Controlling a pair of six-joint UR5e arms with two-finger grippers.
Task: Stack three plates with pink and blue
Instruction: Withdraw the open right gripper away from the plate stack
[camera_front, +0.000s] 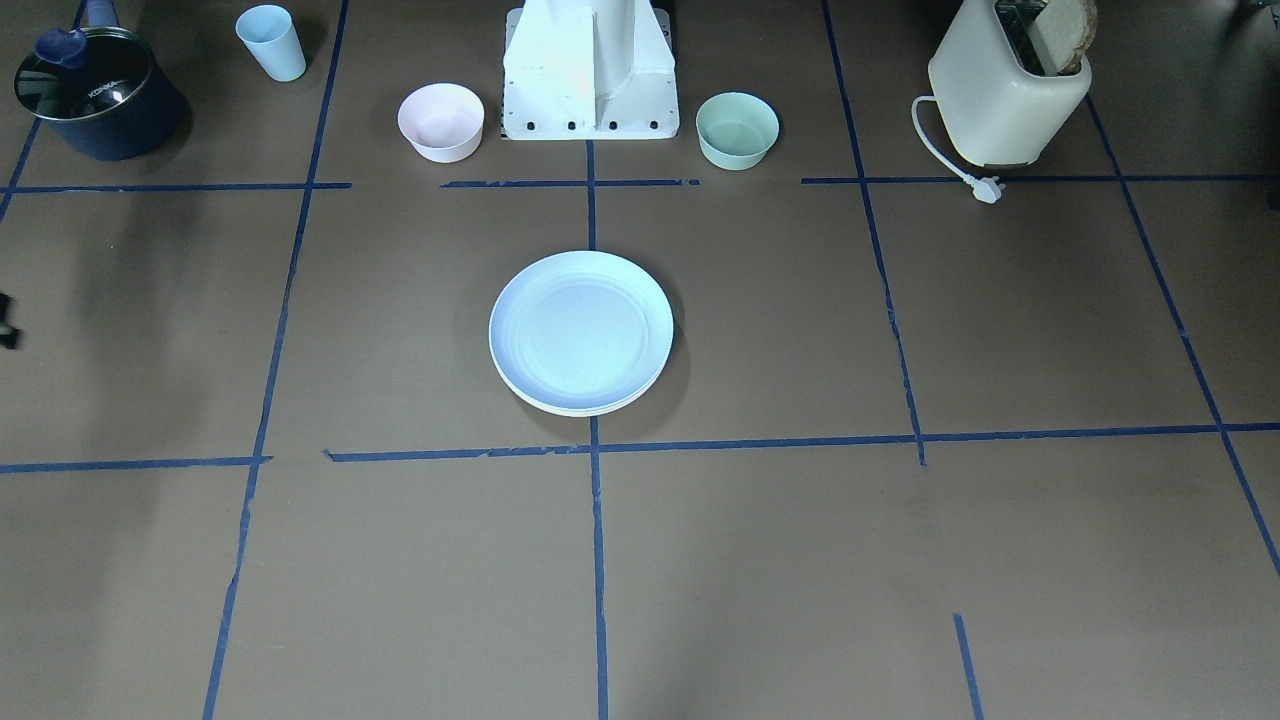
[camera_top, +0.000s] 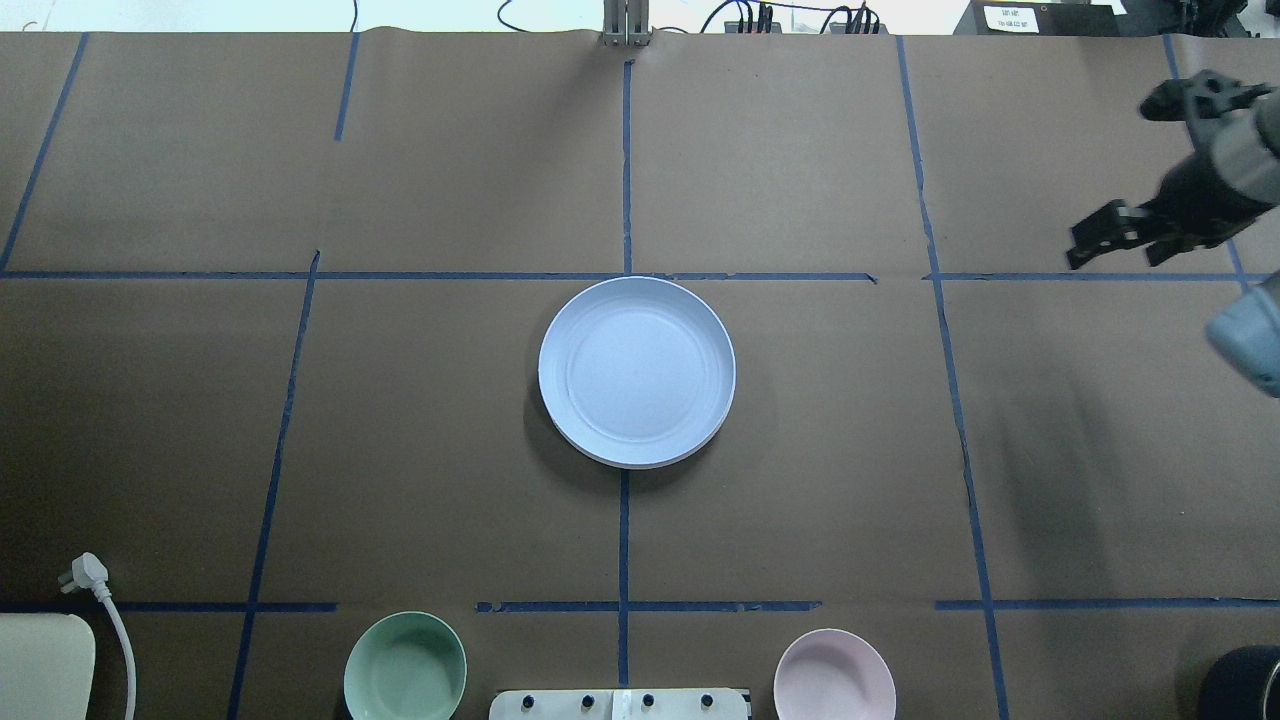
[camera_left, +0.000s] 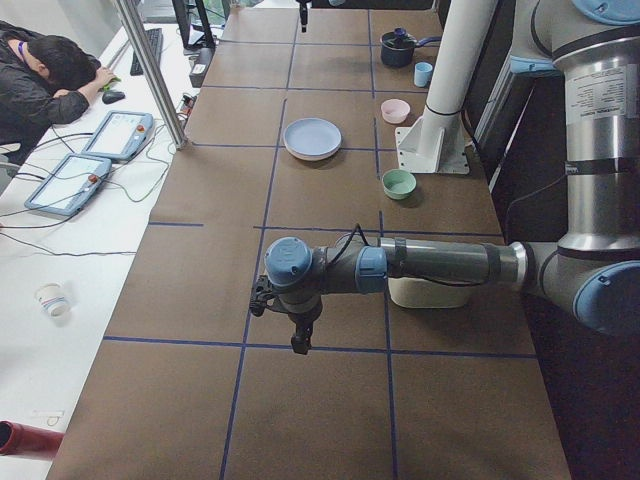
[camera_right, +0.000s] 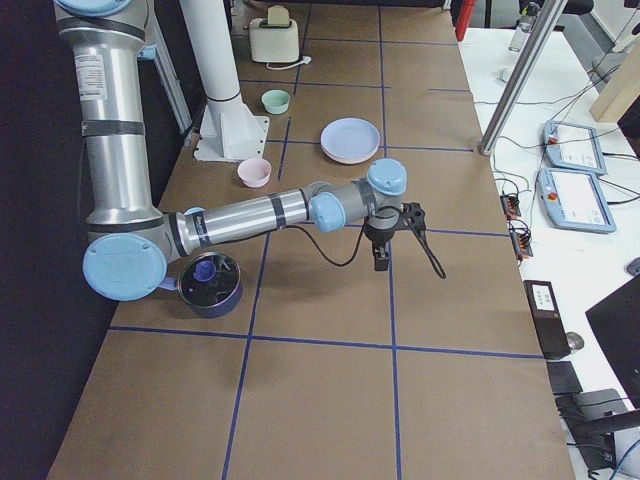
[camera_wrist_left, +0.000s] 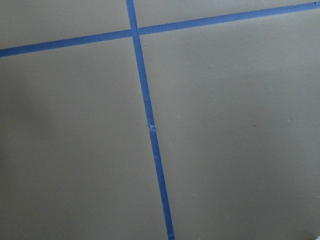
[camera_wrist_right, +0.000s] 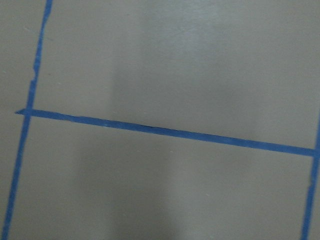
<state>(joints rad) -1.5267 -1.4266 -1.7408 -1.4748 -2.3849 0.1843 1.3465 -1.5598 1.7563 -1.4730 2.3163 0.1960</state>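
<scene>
"Are we finished?"

"We judge so. The blue plate (camera_front: 580, 330) tops the stack (camera_front: 585, 408) at the centre of the table (camera_front: 900, 560). We cannot make out the colours beneath it. Our right gripper (camera_top: 1110, 180) hangs wide and empty, well apart. We cannot tell whether the left gripper (camera_left: 280, 325) is parted or closed."

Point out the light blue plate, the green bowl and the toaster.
light blue plate (camera_top: 636, 370), overhead view, centre of its flat well.
green bowl (camera_top: 405, 668), overhead view, inside bottom of the bowl.
toaster (camera_front: 1005, 100), front-facing view, its cream side wall.
</scene>
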